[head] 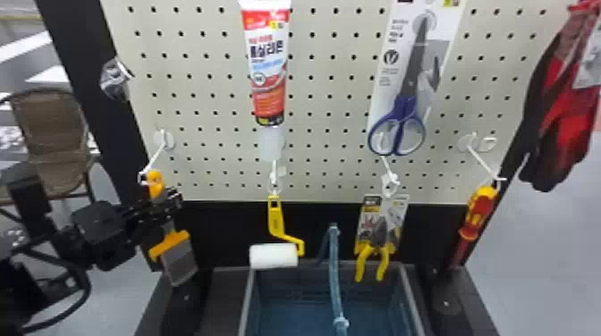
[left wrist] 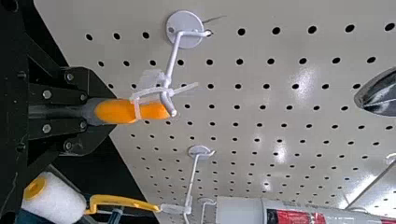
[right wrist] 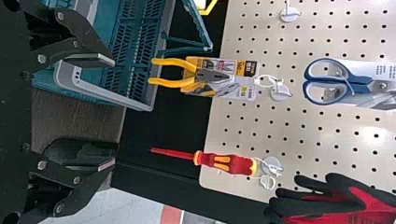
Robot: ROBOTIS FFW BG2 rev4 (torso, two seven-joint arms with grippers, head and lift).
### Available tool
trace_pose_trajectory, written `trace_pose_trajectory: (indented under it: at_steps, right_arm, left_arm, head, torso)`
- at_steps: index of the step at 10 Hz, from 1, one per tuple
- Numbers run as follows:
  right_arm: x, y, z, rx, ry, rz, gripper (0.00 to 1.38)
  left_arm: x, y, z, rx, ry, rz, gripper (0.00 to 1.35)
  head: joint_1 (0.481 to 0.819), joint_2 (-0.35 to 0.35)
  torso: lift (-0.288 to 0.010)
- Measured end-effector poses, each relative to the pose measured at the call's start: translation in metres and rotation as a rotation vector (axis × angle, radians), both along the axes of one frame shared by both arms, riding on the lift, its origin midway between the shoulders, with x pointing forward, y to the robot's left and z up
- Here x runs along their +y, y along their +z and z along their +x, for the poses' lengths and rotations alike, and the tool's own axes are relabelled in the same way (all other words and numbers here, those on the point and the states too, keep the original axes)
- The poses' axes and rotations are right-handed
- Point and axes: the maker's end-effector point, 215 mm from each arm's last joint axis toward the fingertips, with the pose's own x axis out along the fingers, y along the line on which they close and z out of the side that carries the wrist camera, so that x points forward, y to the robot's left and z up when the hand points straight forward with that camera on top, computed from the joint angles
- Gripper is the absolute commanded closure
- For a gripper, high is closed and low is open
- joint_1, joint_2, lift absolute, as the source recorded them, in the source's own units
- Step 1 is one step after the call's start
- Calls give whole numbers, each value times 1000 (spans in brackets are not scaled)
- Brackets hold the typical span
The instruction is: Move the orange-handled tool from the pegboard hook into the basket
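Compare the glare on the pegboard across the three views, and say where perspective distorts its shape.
Left wrist view: bright white patches on the pegboard; right wrist view: a softer sheen near the gloves; head view: fairly even light, no strong glare, the board's sides converging downward.

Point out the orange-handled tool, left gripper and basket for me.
Orange-handled tool (left wrist: 112, 111): left wrist view, on its orange handle.
Left gripper (left wrist: 95, 111): left wrist view, midway between its fingertips.
Basket (right wrist: 112, 94): right wrist view, on its grey rim.
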Motion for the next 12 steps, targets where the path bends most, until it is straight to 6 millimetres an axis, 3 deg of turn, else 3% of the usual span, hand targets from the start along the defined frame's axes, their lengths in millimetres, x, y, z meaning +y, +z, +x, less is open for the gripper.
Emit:
trace_pose_trajectory:
  at_steps: [3, 9, 12]
  right_arm:
    - [0, -1, 0, 1, 0, 1, 513]
    - [0, -3, 1, 1, 2, 1, 513]
    - [0, -4, 2, 3, 2, 0, 513]
  left_arm:
    - [4, 8, -11, -8, 12, 24, 1213]
    - [-2, 43, -30, -78, 33, 64, 1211]
    - [1, 40, -50, -54, 106, -84, 1211]
  head:
    - [549, 0]
    - [549, 0]
    - [549, 0]
  torso:
    - [-100]
    - [-100]
    - [-100]
